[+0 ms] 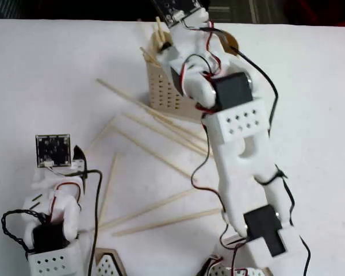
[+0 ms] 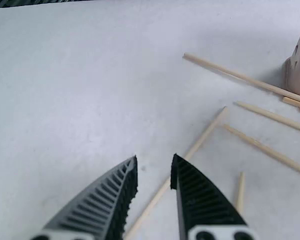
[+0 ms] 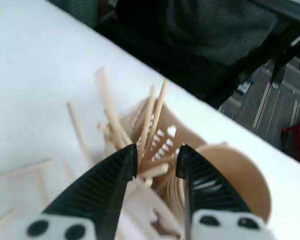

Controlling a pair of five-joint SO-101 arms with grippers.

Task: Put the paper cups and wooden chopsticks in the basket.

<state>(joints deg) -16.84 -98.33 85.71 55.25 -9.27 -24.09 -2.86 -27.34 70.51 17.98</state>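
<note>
The right pincer [image 3: 157,155] hung spread above the basket [image 1: 164,86], where some chopsticks [image 3: 152,115] stood. Loose chopsticks [image 2: 200,141] lay on the tabletop [image 1: 46,75]. The left pincer [image 2: 154,172], also spread, hovered beside one, which it probably should pinch next.

**Pale Wood on White**

The table [image 1: 46,69] was plain white. The chopsticks [image 1: 155,152] were pale tan wood. The basket [image 1: 164,92], upper centre, was cream with a grid of small holes, and the paper cup [image 3: 240,175] was light brown. The left gripper [image 2: 154,170] and right gripper [image 3: 157,155] were black and ribbed. The arms [image 1: 241,155] were white with black motor blocks [image 1: 233,89].
</note>
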